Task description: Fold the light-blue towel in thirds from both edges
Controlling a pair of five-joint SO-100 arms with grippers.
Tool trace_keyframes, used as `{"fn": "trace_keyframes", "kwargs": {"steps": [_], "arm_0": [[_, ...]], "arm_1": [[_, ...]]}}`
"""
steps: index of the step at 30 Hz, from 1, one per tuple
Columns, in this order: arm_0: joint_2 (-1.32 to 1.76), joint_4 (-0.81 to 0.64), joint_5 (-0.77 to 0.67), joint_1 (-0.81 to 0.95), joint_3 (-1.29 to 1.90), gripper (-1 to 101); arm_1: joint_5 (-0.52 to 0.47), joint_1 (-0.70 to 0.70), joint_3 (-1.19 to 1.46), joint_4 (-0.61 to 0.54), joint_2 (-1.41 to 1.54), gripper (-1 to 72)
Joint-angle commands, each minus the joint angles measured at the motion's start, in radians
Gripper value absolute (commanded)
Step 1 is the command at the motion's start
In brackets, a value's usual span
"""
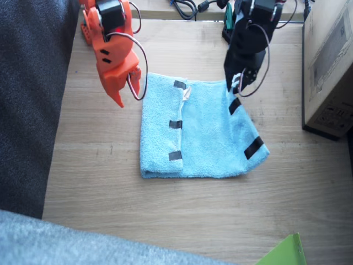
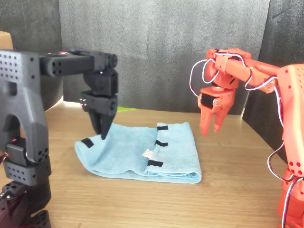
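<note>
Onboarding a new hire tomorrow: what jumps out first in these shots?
The light-blue towel lies mid-table, one side already folded over, black tape strips running down its middle. The black left arm's gripper comes down on the towel's other taped edge, though whether it is closed on the cloth cannot be told. The orange right gripper hangs open just off the folded side, holding nothing.

free: bare table [image 1: 182, 215] before towel [image 1: 209, 138] | blocked: cardboard box [image 1: 331, 66] beside left arm [image 1: 251, 33]
</note>
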Motion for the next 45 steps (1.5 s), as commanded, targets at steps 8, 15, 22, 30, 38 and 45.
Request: {"fn": "trace_keyframes", "kwargs": {"steps": [8, 15, 22, 30, 38, 45], "arm_0": [[-0.196, 0.212, 0.006, -0.110, -0.457, 0], [-0.288, 0.265, 0.020, -0.187, -0.646, 0], [-0.368, 0.267, 0.023, -0.249, -0.764, 0], [-0.523, 0.268, 0.026, -0.316, -0.969, 0], [-0.635, 0.270, 0.025, -0.362, -1.074, 17], [-0.574, 0.272, 0.055, -0.365, -1.023, 31]], "arm_1": [[-0.020, -0.055, 0.210, -0.077, 0.195, 23.1], [-0.032, -0.086, 0.319, -0.112, 0.268, 23.4], [-0.025, -0.087, 0.396, -0.143, 0.307, 23.7], [-0.014, -0.089, 0.514, -0.187, 0.367, 24.2], [-0.015, -0.104, 0.607, -0.206, 0.439, 24.5], [-0.012, -0.097, 0.626, -0.207, 0.456, 24.6]]}}
